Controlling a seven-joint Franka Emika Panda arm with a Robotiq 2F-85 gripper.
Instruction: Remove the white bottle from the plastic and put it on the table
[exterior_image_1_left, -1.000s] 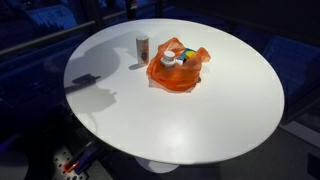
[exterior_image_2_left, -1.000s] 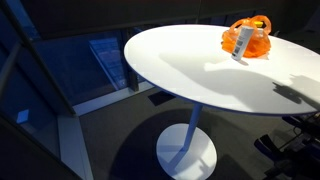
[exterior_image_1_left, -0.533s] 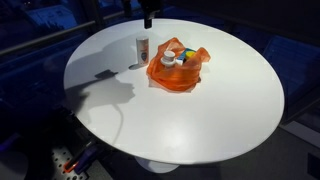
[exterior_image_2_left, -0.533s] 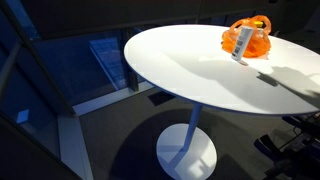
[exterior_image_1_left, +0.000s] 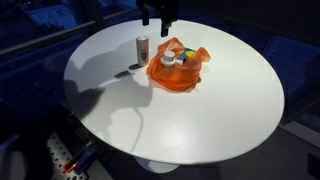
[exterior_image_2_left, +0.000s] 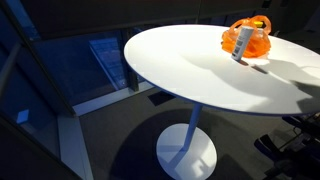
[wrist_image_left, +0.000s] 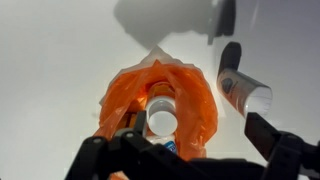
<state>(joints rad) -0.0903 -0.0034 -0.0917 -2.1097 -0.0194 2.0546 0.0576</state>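
Newly arrived above the table (exterior_image_1_left: 200, 120), the gripper (wrist_image_left: 190, 165) hangs with jaws spread; almost straight below it, the white bottle (wrist_image_left: 160, 118) stands upright, cap up, inside the orange plastic bag (wrist_image_left: 197, 100), a second bottle (wrist_image_left: 245, 92) standing just beyond.

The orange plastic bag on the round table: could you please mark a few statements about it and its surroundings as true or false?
1. The orange bag lies on the white table. True.
2. A bottle stands on the table outside the bag. True.
3. The hand grips a bottle inside the bag. False: it hangs open above the bag, holding nothing.
4. The bag is empty. False: a white-capped bottle shows inside it in the wrist view.
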